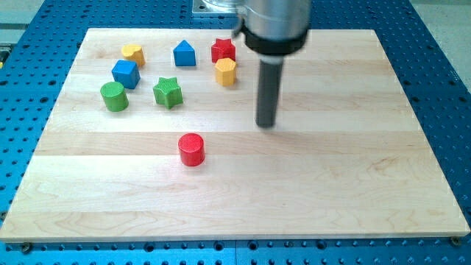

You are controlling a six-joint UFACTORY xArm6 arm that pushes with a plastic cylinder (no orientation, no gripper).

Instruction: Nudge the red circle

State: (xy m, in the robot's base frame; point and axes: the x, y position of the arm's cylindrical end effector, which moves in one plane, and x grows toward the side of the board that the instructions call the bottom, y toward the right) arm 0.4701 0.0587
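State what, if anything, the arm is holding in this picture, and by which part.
Nothing is held. My tip stands on the wooden board, apart from the red cylindrical block, which lies toward the view's lower left.

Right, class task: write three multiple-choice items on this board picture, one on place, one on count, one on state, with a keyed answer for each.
1. Where is the red circle relative to my tip?
A. the view's lower left
B. the view's top right
C. straight above

2. How many blocks are on the board?
A. five
B. eight
C. ten

3. Is my tip touching the red circle?
A. yes
B. no
C. it rests on top

Answers: 1 A, it lies lower and further left than the tip. 2 B, seven clustered at top left plus the circle. 3 B, bare wood shows between them.
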